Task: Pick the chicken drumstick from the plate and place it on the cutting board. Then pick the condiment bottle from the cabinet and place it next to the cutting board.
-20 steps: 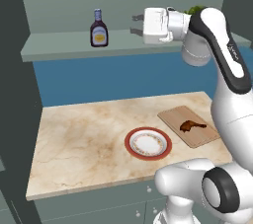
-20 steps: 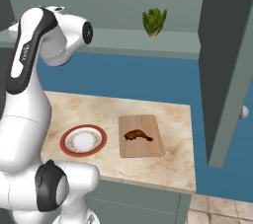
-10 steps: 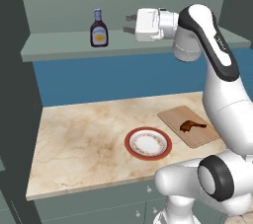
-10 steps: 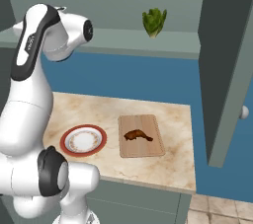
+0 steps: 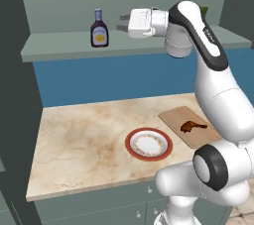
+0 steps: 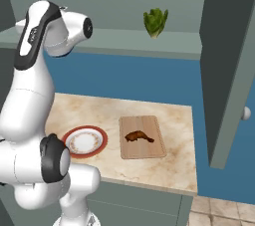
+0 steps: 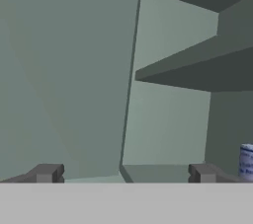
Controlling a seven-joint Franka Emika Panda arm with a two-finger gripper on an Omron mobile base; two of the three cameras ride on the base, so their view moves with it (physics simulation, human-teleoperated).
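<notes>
A glossy brown bottle (image 5: 99, 29) stands upright on the flat grey-green shelf (image 5: 59, 45), the released pincer (image 5: 122, 24) beside it, jaws spread wide.

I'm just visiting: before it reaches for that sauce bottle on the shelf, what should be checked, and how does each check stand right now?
1. Drumstick lies on the cutting board: ok.
2. Plate has nothing on it: ok.
3. Bottle stands upright on the cabinet shelf: ok.
4. Gripper open, holding nothing: ok.
5. Gripper lined up with the bottle: not ok; in the hand view the cap sits off to one edge.
6. Free counter beside the board: ok.
</notes>
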